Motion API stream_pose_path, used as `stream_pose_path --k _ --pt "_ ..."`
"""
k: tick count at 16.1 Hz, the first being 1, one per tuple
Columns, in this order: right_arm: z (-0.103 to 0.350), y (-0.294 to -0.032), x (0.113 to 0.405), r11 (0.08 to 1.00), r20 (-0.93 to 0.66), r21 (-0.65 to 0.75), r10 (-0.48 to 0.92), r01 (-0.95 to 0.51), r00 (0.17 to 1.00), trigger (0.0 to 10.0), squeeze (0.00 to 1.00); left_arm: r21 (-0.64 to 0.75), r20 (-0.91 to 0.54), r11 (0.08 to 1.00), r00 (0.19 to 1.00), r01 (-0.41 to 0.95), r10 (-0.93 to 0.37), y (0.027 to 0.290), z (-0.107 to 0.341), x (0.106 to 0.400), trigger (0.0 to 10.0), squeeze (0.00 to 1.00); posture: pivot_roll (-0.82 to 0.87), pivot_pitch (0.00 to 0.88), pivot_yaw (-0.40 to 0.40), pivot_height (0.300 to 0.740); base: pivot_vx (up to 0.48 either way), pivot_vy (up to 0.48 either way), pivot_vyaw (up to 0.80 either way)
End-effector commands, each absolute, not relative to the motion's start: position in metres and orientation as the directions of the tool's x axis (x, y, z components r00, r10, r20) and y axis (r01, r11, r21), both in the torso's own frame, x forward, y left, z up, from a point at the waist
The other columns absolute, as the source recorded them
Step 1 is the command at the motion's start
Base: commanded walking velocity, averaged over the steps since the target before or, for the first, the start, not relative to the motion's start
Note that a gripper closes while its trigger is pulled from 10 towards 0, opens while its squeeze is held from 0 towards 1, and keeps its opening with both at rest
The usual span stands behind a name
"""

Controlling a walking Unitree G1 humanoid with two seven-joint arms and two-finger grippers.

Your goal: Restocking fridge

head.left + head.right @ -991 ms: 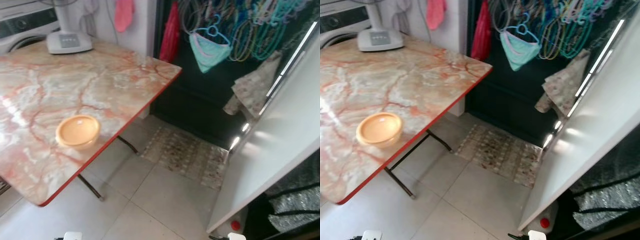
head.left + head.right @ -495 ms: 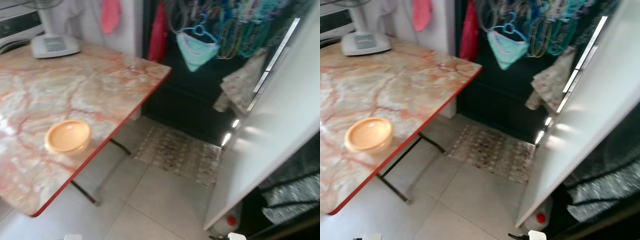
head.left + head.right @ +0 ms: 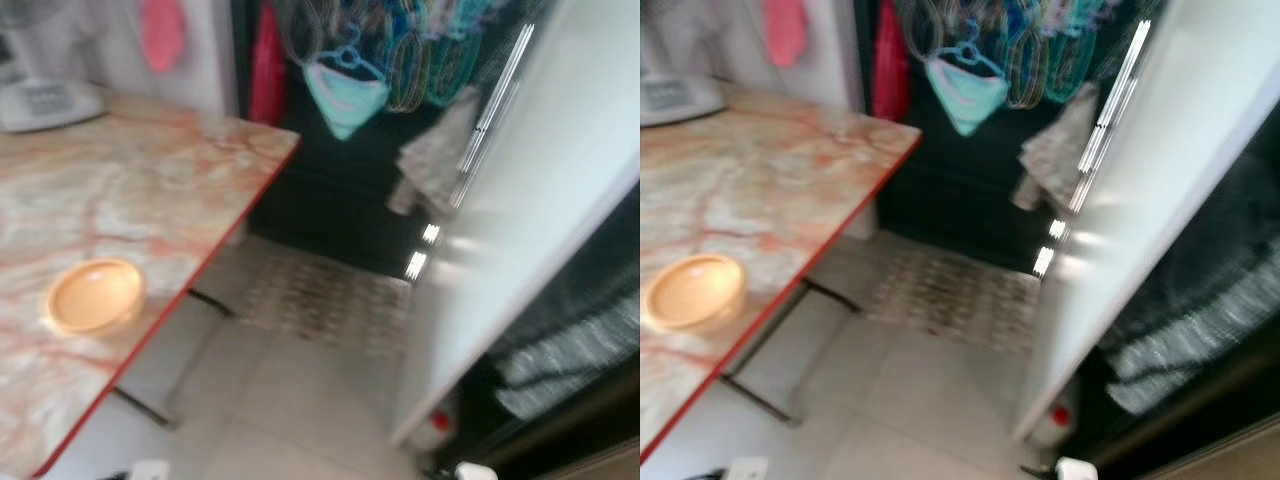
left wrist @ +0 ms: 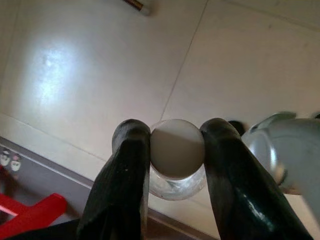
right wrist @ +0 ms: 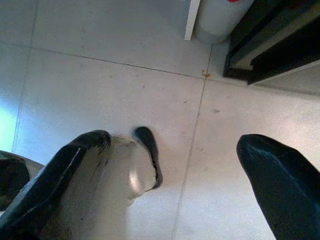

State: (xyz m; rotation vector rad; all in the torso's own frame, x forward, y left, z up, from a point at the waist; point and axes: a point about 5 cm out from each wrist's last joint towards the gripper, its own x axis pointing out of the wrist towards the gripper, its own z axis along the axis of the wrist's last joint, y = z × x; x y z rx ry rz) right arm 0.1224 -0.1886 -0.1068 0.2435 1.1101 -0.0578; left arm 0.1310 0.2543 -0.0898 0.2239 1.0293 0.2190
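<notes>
On the left, a marble-patterned table (image 3: 150, 190) carries an orange bowl (image 3: 95, 297) near its red edge. A patterned mat (image 3: 325, 295) lies on the tiled floor (image 3: 290, 420) beyond, below hangers (image 3: 400, 50) in the dark far doorway. The white door (image 3: 540, 200) stands open on the right. The head views are blurred. The wrist views add the grippers: the left gripper (image 4: 176, 150) is clamped on a clear bottle (image 4: 177, 155) with a pale cap, while the right gripper (image 5: 175, 170) hangs over the floor with fingers spread.
</notes>
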Motion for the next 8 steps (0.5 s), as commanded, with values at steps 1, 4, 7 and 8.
stream_pose_path --k 1,4,7,8 --pt "-0.1066 -0.1958 0.1202 0.974 -0.897 0.148 0.059 0.171 0.438 10.0 0.00 0.271 -0.827 0.960 0.493 -0.073 0.271 0.2475 -0.0916 0.1320 10.0 0.00 0.15 0.000 -0.052 0.740 0.000 0.000 -0.80" --pt "-0.1066 -0.1958 0.1201 0.975 -0.897 0.149 0.061 0.168 0.438 10.0 0.00 0.269 -0.830 0.960 0.488 -0.072 0.270 0.2472 -0.0920 0.1316 10.0 0.00 0.15 0.000 -0.051 0.740 0.000 0.000 -0.80" --pt "-0.1069 -0.1953 0.1191 0.975 -0.897 0.150 0.064 0.165 0.437 10.0 0.00 0.267 -0.833 0.961 0.485 -0.067 0.265 0.2467 -0.0923 0.1313 10.0 0.00 0.15 0.000 -0.047 0.740 0.000 0.000 -0.80" --pt "-0.1070 -0.1950 0.1188 0.975 -0.898 0.150 0.066 0.162 0.435 10.0 0.00 0.268 -0.833 0.962 0.486 -0.059 0.262 0.2466 -0.0922 0.1319 10.0 0.00 0.15 0.000 -0.045 0.740 0.000 0.000 -0.80"
